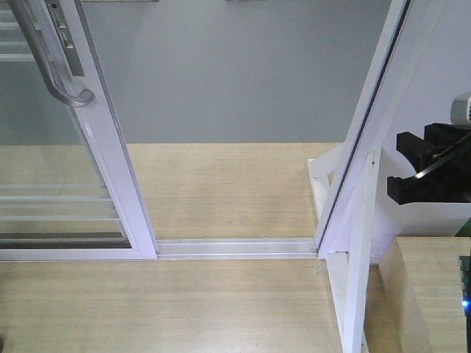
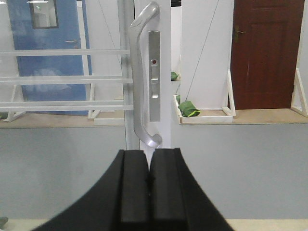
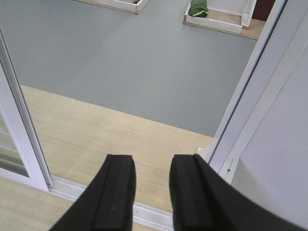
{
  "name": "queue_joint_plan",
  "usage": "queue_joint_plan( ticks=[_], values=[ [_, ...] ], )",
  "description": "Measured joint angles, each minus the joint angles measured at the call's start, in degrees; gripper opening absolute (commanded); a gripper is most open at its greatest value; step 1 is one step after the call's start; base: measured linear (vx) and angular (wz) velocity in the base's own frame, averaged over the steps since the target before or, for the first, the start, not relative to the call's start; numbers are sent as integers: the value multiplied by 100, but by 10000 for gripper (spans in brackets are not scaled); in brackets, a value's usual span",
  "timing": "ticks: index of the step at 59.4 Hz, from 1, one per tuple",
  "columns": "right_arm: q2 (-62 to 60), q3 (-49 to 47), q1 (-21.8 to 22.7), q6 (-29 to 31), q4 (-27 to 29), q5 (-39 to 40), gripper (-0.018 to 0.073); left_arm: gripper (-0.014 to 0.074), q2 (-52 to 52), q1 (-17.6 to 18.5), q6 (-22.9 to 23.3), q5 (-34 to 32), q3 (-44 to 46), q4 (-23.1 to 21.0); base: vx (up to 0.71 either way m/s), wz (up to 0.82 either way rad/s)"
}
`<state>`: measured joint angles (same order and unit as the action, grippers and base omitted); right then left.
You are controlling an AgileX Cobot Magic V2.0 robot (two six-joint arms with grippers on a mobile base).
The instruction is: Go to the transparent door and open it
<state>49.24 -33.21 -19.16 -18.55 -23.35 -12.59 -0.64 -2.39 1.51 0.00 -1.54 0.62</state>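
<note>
The transparent door (image 1: 110,158) stands at the left, white-framed, with thin white bars across its glass and a curved grey handle (image 1: 59,70) on its stile. A wide gap lies between its stile and the white jamb (image 1: 372,125) on the right. In the left wrist view the handle (image 2: 142,82) stands upright next to a lock plate (image 2: 154,77). My left gripper (image 2: 149,153) is shut and empty, its tips just below the handle's lower end, apart from it. My right gripper (image 3: 151,162) is open and empty over the floor track (image 3: 149,211); it also shows at the right edge of the front view (image 1: 419,173).
A white brace frame (image 1: 357,243) and a wooden box (image 1: 434,294) stand at the right. Beyond the doorway lies grey floor, then a white tray holding a green object (image 2: 188,109), a brown door (image 2: 264,53) and a blue door (image 2: 43,53).
</note>
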Motion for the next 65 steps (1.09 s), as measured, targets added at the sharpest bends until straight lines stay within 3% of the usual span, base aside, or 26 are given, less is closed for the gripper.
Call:
queue_joint_plan(
  ticks=[21, 29, 40, 52, 65],
  values=[
    [0, 5, 0, 0, 0, 0, 285, 0, 0, 0, 0, 0, 0, -10, 0, 0],
    [-263, 153, 71, 96, 0, 0, 206, 0, 0, 0, 0, 0, 0, -10, 0, 0],
    [-1604, 894, 862, 179, 259, -57, -14, 0, 0, 0, 2, 0, 0, -10, 0, 0],
    [-3137, 1773, 1954, 456, 905, -116, -11, 0, 0, 0, 2, 0, 0, -10, 0, 0],
    [-4615, 2823, 2134, 763, 1330, -116, -11, 0, 0, 0, 2, 0, 0, -10, 0, 0]
  ],
)
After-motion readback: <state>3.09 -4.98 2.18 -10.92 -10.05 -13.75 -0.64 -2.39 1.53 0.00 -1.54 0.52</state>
